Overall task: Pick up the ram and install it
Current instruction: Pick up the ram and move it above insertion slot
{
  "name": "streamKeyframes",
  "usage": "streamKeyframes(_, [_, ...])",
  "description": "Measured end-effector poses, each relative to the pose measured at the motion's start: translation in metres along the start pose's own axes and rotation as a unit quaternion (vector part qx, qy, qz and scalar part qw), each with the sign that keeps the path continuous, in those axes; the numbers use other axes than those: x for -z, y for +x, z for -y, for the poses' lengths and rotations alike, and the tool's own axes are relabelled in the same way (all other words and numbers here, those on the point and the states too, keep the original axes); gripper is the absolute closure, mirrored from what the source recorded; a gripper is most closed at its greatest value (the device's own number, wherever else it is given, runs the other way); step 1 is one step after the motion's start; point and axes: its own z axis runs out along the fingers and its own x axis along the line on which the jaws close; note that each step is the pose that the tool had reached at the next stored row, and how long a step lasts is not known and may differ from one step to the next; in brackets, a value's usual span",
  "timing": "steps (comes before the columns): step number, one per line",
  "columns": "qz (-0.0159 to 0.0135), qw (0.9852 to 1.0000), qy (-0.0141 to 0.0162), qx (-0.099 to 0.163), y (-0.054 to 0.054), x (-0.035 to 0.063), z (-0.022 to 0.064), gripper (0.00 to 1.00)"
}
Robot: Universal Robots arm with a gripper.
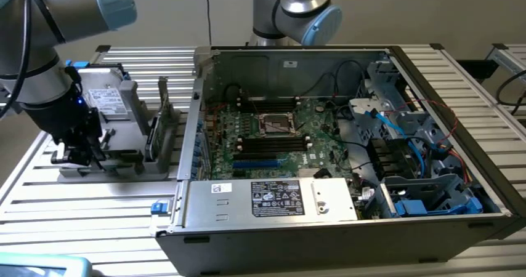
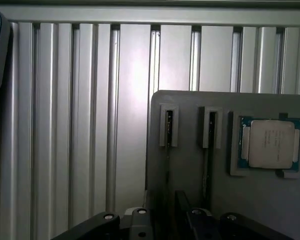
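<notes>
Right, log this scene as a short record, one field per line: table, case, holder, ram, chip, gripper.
table: slatted aluminium table
case: open black computer tower case lying on its side, large green motherboard exposed
holder: flat grey plastic holder on the table, to the exterior view's left of the case
ram: thin green circuit-board stick, standing on edge in the holder, not yet lifted
chip: square silver-topped processor in a recess of the holder
gripper: black gripper low over the holder

Gripper [image 2: 167,217] cut off by wrist view's edge; ram [image 2: 168,131] edge-on in holder [image 2: 190,170], chips & label can't be made out; case sticker [image 1: 278,198] txt too small.
</notes>
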Motion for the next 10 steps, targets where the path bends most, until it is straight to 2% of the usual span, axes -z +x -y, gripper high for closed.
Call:
streamKeyframes(4, [0.0013, 1.0000, -0.0009, 0.000, 0.0005, -0.0065, -0.0002, 0.69])
streamKeyframes(6, [0.0030, 1.0000, -0.0012, 0.000, 0.0005, -0.0079, -0.0003, 0.69])
streamKeyframes(10, [0.0045, 1.0000, -0.0011, 0.000, 0.0004, -0.0103, -0.0003, 0.69])
